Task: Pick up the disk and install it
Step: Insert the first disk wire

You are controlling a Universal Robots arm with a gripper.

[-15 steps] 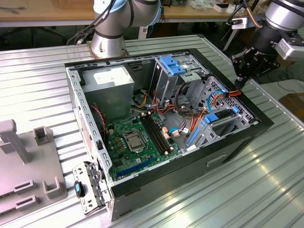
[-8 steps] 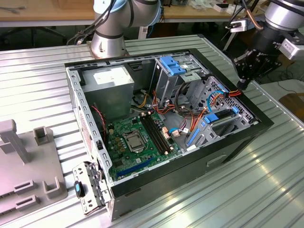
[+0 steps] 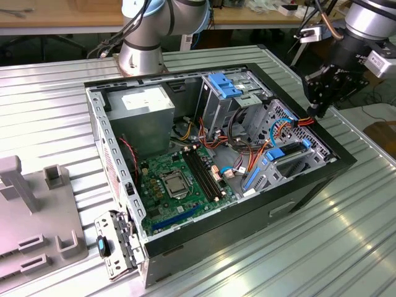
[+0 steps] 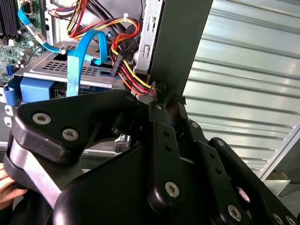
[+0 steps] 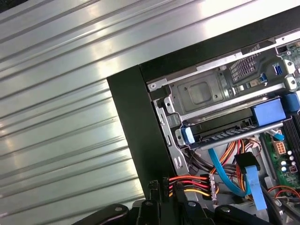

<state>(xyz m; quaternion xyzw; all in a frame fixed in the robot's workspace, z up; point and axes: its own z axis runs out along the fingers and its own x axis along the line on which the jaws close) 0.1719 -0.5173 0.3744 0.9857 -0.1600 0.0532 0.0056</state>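
Note:
The disk (image 5: 220, 127) sits in the drive bay at the case's corner, its bright blue carrier bracket (image 5: 268, 112) showing at both ends. In the second wrist view the blue bracket (image 4: 38, 89) lies under a grey metal plate. In the exterior view the disk (image 3: 289, 154) is low in the case on the exterior view's right. My gripper (image 3: 314, 112) hangs over the case's black rim just above that bay. Its fingers (image 4: 159, 122) are part open beside a red, orange and yellow power cable (image 5: 190, 185).
The open computer case (image 3: 346, 162) lies on a ribbed metal table (image 3: 346, 235). Blue data cables (image 4: 86, 51), the motherboard (image 3: 179, 179), a grey power supply (image 3: 145, 108) and an upper blue-topped drive cage (image 3: 226, 86) crowd the inside. A person's fingertips (image 4: 5, 183) show beside the gripper body.

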